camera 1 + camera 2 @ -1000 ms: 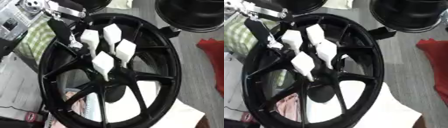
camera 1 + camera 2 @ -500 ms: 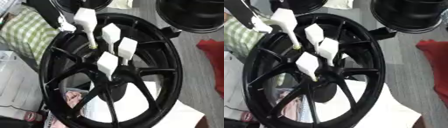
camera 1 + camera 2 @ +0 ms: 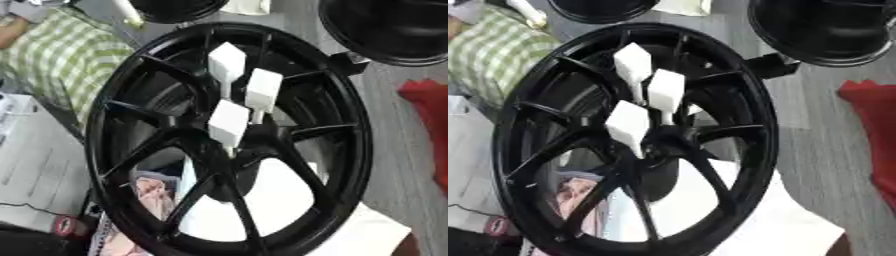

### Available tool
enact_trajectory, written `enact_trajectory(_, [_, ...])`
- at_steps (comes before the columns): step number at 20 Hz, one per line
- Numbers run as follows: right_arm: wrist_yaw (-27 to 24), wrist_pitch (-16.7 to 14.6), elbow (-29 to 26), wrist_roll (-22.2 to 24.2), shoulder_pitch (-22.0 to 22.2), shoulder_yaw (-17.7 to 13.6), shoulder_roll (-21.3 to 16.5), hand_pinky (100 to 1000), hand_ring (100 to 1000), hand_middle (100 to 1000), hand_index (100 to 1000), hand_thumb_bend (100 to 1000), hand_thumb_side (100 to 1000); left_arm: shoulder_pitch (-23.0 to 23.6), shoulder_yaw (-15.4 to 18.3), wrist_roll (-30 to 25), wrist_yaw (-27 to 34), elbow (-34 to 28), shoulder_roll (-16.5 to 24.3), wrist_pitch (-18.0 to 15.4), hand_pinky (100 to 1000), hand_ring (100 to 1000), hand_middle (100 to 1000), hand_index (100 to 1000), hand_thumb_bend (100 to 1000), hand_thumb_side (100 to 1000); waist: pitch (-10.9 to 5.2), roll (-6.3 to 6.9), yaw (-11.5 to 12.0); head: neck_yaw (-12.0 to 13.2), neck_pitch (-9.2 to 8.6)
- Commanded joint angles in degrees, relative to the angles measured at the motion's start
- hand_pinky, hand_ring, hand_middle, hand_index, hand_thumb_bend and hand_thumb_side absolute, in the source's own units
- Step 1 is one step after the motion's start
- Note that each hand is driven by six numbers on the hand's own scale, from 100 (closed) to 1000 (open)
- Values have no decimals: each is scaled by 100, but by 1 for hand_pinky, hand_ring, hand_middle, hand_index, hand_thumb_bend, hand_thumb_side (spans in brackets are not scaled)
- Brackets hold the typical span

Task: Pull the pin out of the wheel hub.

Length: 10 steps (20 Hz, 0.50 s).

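Three white pins stood in the middle of the black wheel, clustered at its centre: one toward the top rim, one just right of it, one nearest the centre. Their long axes rose out of the wheel's face, so a pull probably had to follow that line. Beyond the wheel's upper-left rim the left hand was carrying off a fourth white pin. A grey shape there was a person's clothing. No right hand showed.

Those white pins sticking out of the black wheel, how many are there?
3, clustered at the hub: an upper pin, one to its right, and the lowest pin. Others might be hidden.
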Motion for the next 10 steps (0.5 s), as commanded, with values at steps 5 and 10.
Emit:
enact_trajectory(5, [21, -50, -77, -107, -10, -185, -159, 887, 754, 629, 754, 239, 364, 1175, 1259, 1096, 325, 35, 770, 166, 640, 562, 476, 463, 100, 218, -143, -60, 99, -62, -6])
enact_trajectory(10, [-14, -76, -85, -174, 4, -248, -73, 887, 754, 629, 754, 237, 366, 2288, 1860, 1983, -162, 77, 450, 553, 640, 565, 481, 467, 100, 225, -104, -140, 127, -90, -78])
